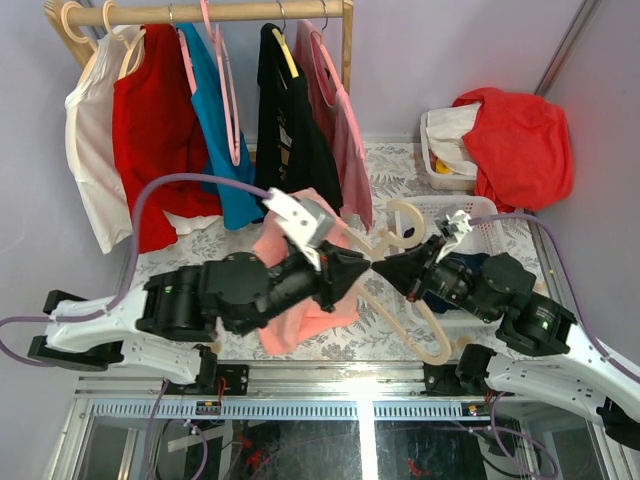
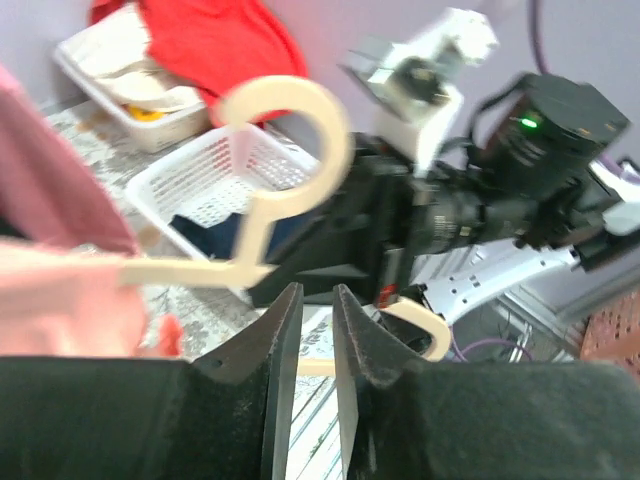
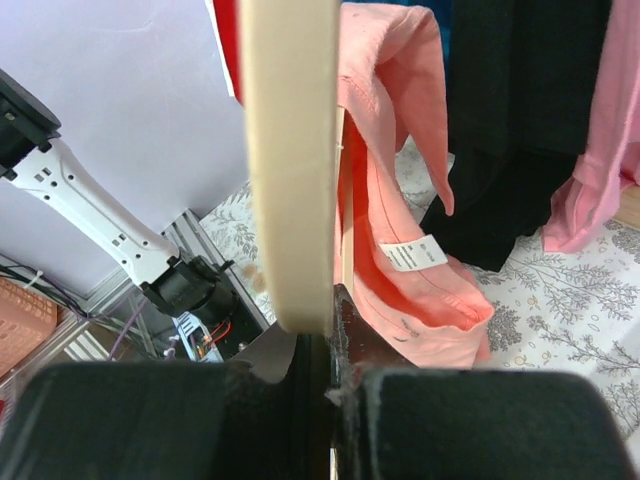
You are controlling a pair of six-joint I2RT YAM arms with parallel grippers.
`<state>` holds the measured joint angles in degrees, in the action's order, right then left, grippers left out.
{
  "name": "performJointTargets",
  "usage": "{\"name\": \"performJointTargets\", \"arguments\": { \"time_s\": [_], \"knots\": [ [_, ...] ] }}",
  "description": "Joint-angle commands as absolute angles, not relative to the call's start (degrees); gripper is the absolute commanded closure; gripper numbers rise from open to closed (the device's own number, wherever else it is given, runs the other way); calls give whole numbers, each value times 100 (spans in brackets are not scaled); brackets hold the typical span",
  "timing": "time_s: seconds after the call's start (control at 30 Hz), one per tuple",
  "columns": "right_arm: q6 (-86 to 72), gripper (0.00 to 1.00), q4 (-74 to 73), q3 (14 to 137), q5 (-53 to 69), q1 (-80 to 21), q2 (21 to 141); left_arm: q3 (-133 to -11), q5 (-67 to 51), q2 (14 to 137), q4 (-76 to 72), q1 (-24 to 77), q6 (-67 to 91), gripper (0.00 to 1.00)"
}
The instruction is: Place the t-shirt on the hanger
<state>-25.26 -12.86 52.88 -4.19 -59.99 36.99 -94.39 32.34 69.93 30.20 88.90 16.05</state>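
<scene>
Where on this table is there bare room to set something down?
Bare tabletop shows at the back, between the striped pink top and the white basket, and at the left, below the red shirt. The centre is crowded: left gripper, right gripper, hanger and t-shirt all meet there.

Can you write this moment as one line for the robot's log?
left pincer: barely open, empty | right pincer: shut on hanger | t-shirt: on one hanger arm, other arm bare
</scene>
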Motion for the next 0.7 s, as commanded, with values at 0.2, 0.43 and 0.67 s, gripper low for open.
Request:
{"name": "performJointTargets", "arguments": {
  "time_s": [0.2, 0.43, 0.67],
  "knots": [
    [-2325, 100, -721, 5253, -809, -5996, 2921, -8522, 5068, 6467, 3181, 8938, 2208, 69],
    [-2321, 100, -743, 5313, -781, -6000, 2933, -7568, 5222, 6751, 2085, 8937, 1853, 65],
    [-2298, 100, -801, 5369, -749, -5994, 2939, -7412, 6186, 7099, 1610, 9039, 1624, 65]
  ]
}}
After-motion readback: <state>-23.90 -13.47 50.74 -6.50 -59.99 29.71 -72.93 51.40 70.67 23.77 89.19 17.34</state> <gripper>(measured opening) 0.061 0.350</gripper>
